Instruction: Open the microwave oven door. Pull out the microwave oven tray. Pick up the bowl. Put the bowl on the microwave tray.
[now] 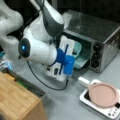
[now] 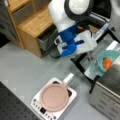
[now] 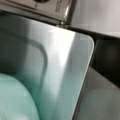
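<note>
The microwave oven (image 1: 100, 32) stands with its door (image 2: 80, 65) folded down and open. The grey tray (image 2: 91, 72) is pulled out over the door. On the tray sits the pale teal bowl (image 2: 107, 60) with orange food in it; in a front view the bowl (image 1: 78, 48) shows only partly behind the arm. My gripper (image 2: 89, 53) hangs just beside the bowl, at its left in that view, and looks apart from it. In the wrist view the tray (image 3: 62, 62) fills the picture with the bowl (image 3: 15, 100) at bottom left; no fingers show there.
A pink pan (image 1: 103, 94) lies on a small white appliance (image 1: 110, 112) in front of the oven. A wooden cabinet (image 2: 32, 22) with a drawer stands beyond the arm. The oven's three black knobs (image 1: 96, 55) face the front.
</note>
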